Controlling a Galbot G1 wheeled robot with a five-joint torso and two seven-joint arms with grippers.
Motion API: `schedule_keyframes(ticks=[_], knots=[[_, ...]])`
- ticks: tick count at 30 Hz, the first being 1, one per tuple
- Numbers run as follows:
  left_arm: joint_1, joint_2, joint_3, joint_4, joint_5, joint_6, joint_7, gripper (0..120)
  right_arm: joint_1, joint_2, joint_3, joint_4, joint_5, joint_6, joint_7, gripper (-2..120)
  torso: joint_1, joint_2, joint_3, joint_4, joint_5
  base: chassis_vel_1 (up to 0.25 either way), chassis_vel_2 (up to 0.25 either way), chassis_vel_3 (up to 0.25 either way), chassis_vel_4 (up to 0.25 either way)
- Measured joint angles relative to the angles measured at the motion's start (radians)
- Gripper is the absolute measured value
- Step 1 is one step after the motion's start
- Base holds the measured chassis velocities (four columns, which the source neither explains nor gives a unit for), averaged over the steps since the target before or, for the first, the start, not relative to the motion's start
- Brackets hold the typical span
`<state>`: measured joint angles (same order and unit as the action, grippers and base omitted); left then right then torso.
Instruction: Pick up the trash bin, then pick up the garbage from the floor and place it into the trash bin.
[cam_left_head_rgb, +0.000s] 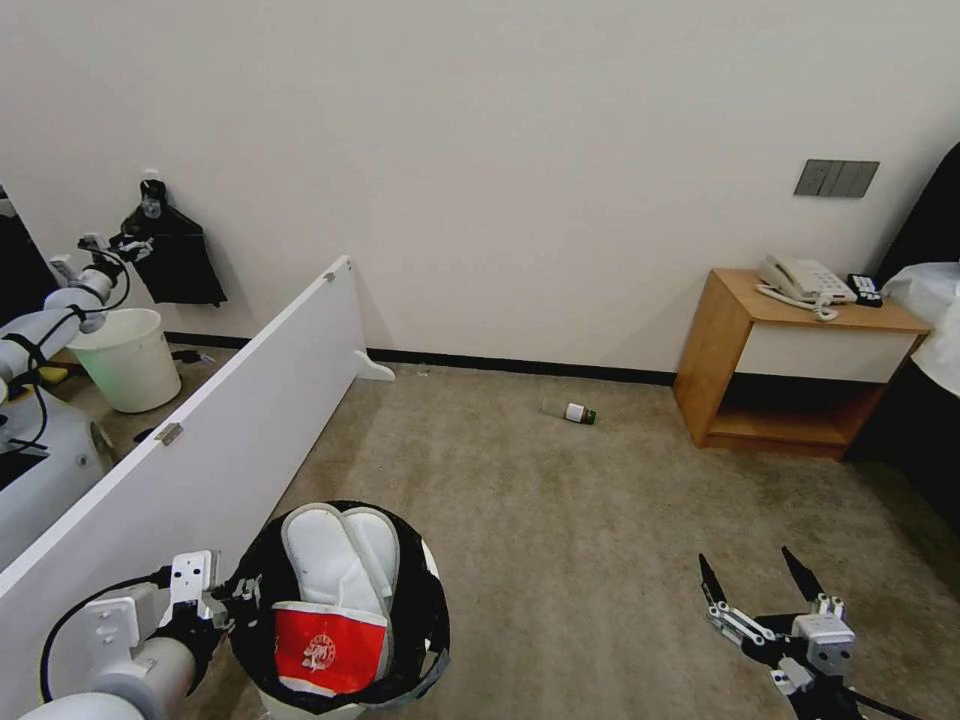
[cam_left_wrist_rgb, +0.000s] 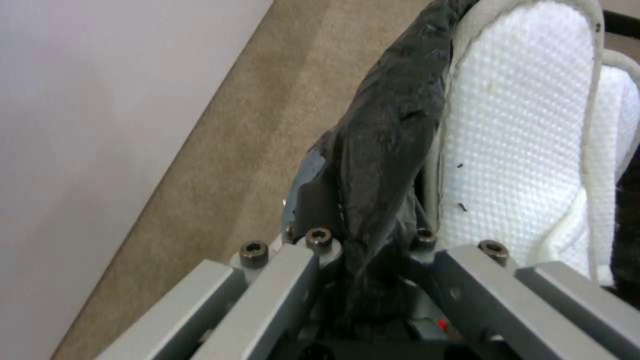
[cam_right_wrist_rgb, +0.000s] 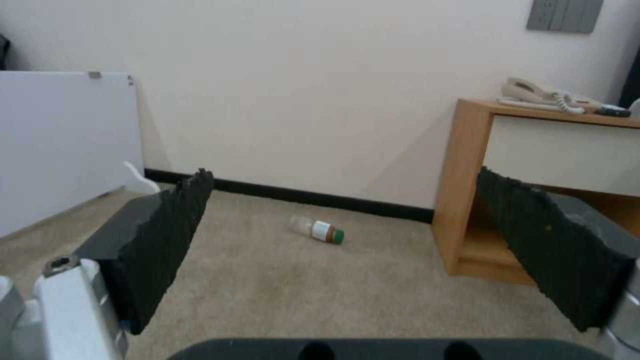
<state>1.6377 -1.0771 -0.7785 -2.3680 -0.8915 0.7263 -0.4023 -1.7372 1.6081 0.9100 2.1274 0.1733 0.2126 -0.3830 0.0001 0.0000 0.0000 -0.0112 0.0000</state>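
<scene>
The trash bin (cam_left_head_rgb: 425, 590), lined with a black bag, hangs at the lower left of the head view. My left gripper (cam_left_head_rgb: 238, 592) is shut on its rim, and the left wrist view shows the fingers (cam_left_wrist_rgb: 313, 250) pinching the black bag fold (cam_left_wrist_rgb: 387, 150). Inside the bin stand two white slippers (cam_left_head_rgb: 335, 560) (cam_left_wrist_rgb: 520, 140) and a red-and-white packet (cam_left_head_rgb: 330, 648). A small green-capped bottle (cam_left_head_rgb: 580, 413) (cam_right_wrist_rgb: 319, 230) lies on the beige carpet near the far wall. My right gripper (cam_left_head_rgb: 745, 556) (cam_right_wrist_rgb: 345, 180) hovers open and empty low at the right, facing the bottle.
A long white panel (cam_left_head_rgb: 200, 440) runs along my left, with a pale white bucket (cam_left_head_rgb: 130, 360) behind it. A wooden nightstand (cam_left_head_rgb: 790, 350) with a telephone (cam_left_head_rgb: 800, 280) stands at the right, close to the bottle. Open carpet (cam_left_head_rgb: 560, 540) lies between.
</scene>
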Motion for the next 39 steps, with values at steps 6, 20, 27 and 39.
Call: schedule_keyframes(ticks=[6,20,27,39], knots=[[-0.001,-0.001,0.000,0.000,0.000,0.000,0.000,4,0.001,0.000,0.000,-0.001,0.000,0.001,0.000,100,0.000,0.000,0.000,0.0000,0.0000,-0.065,0.064,0.060,-0.054],[-0.003,0.000,0.000,0.002,-0.001,0.000,0.000,4,0.004,0.000,0.000,-0.003,0.001,0.002,-0.001,100,0.000,0.000,0.000,0.0000,0.0000,-0.054,0.058,0.046,-0.047],[-0.003,0.000,0.001,0.003,-0.001,0.000,0.000,4,0.005,0.000,0.000,-0.003,0.002,0.002,-0.001,100,0.000,0.000,0.000,0.0000,-0.0001,-0.053,0.069,0.052,-0.055],[-0.003,-0.001,0.001,0.004,-0.002,0.000,0.000,4,0.006,0.000,0.000,-0.005,0.004,0.000,-0.001,100,0.000,0.000,0.000,0.0000,0.0000,-0.054,0.050,0.043,-0.049]])
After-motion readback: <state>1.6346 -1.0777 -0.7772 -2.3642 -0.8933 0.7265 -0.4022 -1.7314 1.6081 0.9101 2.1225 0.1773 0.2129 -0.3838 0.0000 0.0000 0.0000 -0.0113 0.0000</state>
